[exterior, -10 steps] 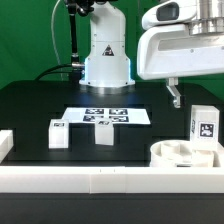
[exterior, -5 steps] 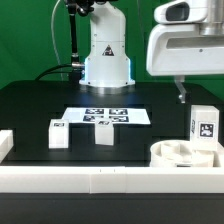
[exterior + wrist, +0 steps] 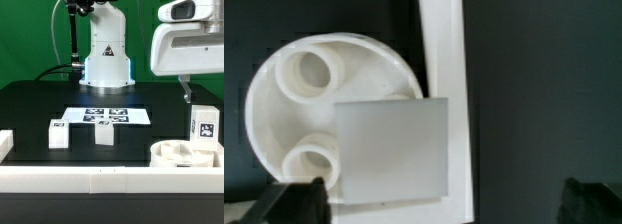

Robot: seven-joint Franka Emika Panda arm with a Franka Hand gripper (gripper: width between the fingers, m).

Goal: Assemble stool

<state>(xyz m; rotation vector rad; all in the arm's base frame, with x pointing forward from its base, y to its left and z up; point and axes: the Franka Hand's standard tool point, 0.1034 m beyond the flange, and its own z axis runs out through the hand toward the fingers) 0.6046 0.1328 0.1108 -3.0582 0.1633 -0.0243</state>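
Observation:
The round white seat (image 3: pixel 183 154) lies at the exterior view's right, against the front rail. One tagged leg (image 3: pixel 204 122) stands upright on its right side. Two more legs (image 3: pixel 58 133) (image 3: pixel 103 131) stand at the left and the middle of the table. My gripper (image 3: pixel 186 92) hangs above the seat and the upright leg, apart from both. In the wrist view the seat (image 3: pixel 304 100) with two round holes and the leg block (image 3: pixel 393 150) lie below my gripper (image 3: pixel 441 205). Its dark fingertips (image 3: pixel 295 200) stand wide apart, open and empty.
The marker board (image 3: pixel 105 116) lies in front of the robot base (image 3: pixel 105 60). A long white rail (image 3: pixel 100 181) runs along the front and shows in the wrist view (image 3: pixel 441 50). A short rail piece (image 3: pixel 5 145) sits at the left edge.
My gripper has moved toward the exterior view's right, closer to above the upright leg. The legs and the seat have not moved.

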